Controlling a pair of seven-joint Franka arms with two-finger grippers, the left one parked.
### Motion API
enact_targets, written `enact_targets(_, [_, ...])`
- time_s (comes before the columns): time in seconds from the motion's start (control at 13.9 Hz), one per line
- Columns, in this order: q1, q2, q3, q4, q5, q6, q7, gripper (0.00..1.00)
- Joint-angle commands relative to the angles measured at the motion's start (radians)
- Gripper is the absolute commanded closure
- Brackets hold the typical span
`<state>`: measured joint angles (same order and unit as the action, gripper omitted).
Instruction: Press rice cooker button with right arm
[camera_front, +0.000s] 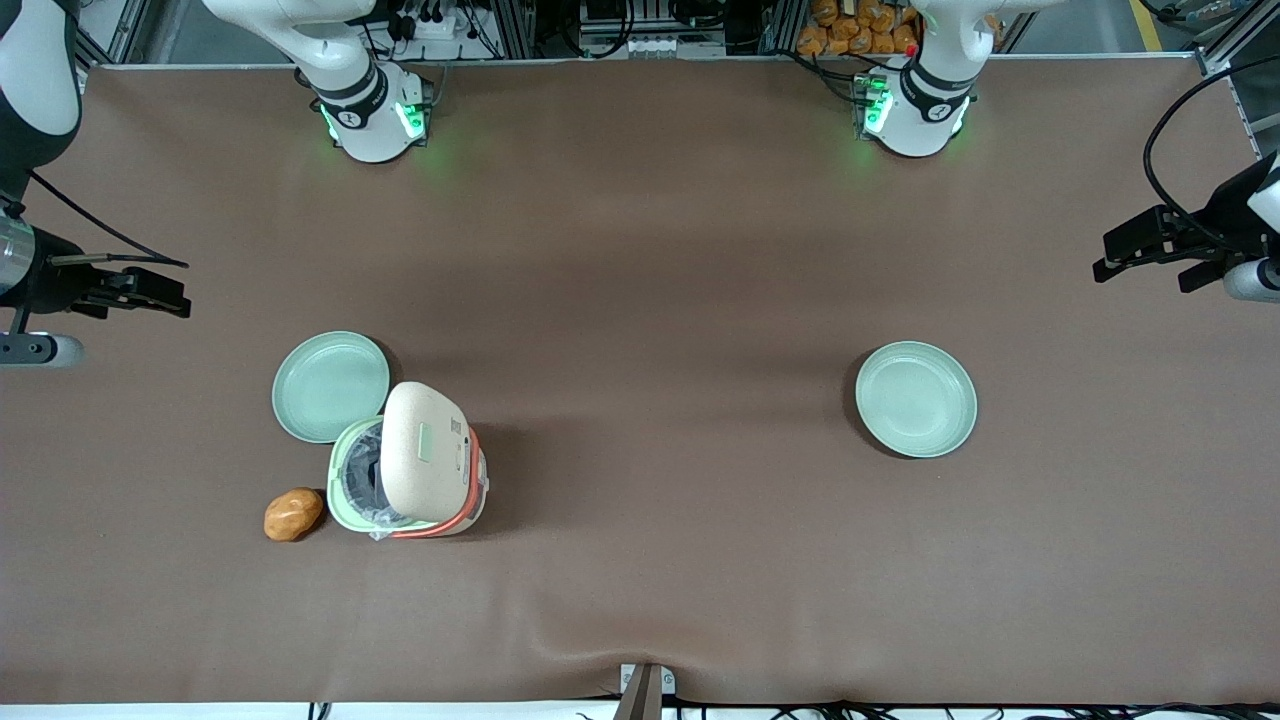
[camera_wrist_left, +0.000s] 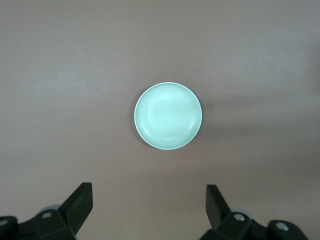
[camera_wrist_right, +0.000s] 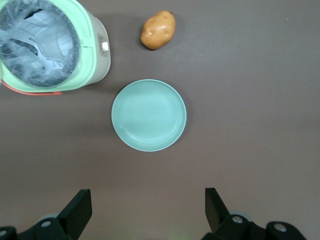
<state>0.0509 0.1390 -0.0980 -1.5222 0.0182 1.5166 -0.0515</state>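
The rice cooker (camera_front: 405, 470) stands on the brown table toward the working arm's end. Its speckled cream lid (camera_front: 425, 450) is hinged up and open. The pale green button (camera_front: 425, 440) shows on the lid's outer face. The right wrist view shows the cooker's pale green rim (camera_wrist_right: 85, 55) and its dark pot with crinkled plastic inside; the button is hidden there. My right arm's gripper (camera_front: 172, 292) hovers at the table's end, farther from the front camera than the cooker and well apart from it. It is open and empty (camera_wrist_right: 147, 210).
A pale green plate (camera_front: 331, 386) lies against the cooker, farther from the front camera, under my gripper's view (camera_wrist_right: 148, 115). A brown potato (camera_front: 293, 513) lies beside the cooker (camera_wrist_right: 158, 30). A second green plate (camera_front: 916, 399) lies toward the parked arm's end (camera_wrist_left: 168, 116).
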Motion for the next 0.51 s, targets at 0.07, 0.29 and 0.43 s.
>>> enact_targets(0.07, [-0.016, -0.032, 0.011, -0.016, 0.04, 0.001, 0.009, 0.0])
enact_targets(0.29, [-0.016, -0.035, 0.007, -0.015, 0.051, 0.001, 0.009, 0.0])
enact_targets(0.43, [-0.017, -0.033, 0.006, -0.016, 0.042, 0.001, 0.009, 0.0])
